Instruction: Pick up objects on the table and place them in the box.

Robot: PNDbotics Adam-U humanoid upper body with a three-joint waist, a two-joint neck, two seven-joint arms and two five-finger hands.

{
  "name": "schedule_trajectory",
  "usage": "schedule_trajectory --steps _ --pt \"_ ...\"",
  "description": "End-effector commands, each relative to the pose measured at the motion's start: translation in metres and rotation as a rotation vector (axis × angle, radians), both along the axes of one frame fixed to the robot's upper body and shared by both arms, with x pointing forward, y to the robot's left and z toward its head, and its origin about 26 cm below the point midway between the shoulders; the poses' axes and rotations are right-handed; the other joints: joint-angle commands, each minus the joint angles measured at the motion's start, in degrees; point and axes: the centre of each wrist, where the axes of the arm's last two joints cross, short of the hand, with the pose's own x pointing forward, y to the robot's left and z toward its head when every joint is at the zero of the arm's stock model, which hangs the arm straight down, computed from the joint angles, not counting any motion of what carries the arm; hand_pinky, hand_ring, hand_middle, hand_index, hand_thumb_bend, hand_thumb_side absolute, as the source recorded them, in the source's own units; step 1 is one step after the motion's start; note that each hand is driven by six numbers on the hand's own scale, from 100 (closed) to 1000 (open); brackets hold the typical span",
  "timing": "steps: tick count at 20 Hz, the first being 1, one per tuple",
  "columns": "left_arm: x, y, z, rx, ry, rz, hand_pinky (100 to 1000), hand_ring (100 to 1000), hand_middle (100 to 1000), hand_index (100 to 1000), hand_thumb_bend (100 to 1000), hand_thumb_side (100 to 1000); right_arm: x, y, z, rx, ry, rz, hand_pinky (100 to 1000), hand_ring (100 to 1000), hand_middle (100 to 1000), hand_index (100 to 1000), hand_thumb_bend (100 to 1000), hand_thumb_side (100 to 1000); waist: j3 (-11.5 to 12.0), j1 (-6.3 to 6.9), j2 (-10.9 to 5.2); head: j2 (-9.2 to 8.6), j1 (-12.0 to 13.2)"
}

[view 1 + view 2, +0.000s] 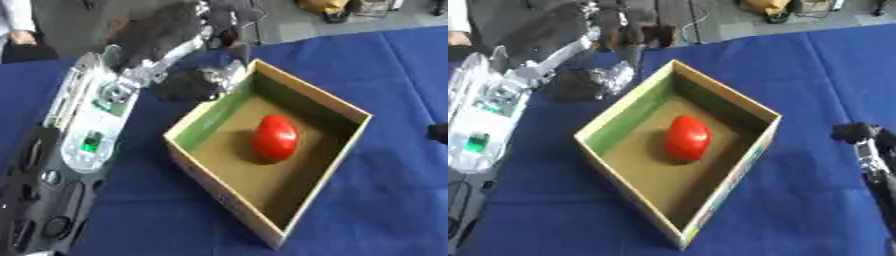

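Surroundings: blue cloth covering the table, grey floor beyond its far edge, a yellowish object and dark cables lying on that floor, lighting even and soft throughout.

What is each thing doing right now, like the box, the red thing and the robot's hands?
Box: open on top, sitting on the blue table.
Red thing: lying inside the box, on its floor.
Left hand: raised past the box's far corner; its fingers are too blurred to read.
Dark and silvery thing: beside the box's far left wall, part of the left hand.
Right hand: low at the right edge, touching nothing.
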Motion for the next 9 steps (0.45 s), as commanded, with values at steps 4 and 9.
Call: schedule_trajectory --steps 4,9 --pt "-0.026 0.038 -0.001 -0.187 -0.048 0.020 497 716 610 943 100 984 0.000 -0.003 0.008 0.022 -0.064 -0.001 855 797 576 671 100 790 1.3 -1.22 -1.15 0.00 -0.3" --pt "-0.046 0.047 -0.019 -0.315 -0.025 -0.004 489 714 608 959 100 1000 0.001 -0.004 0.014 0.033 -0.122 -0.002 849 793 574 670 100 757 2.8 -2.01 -0.27 -0.95 -0.8"
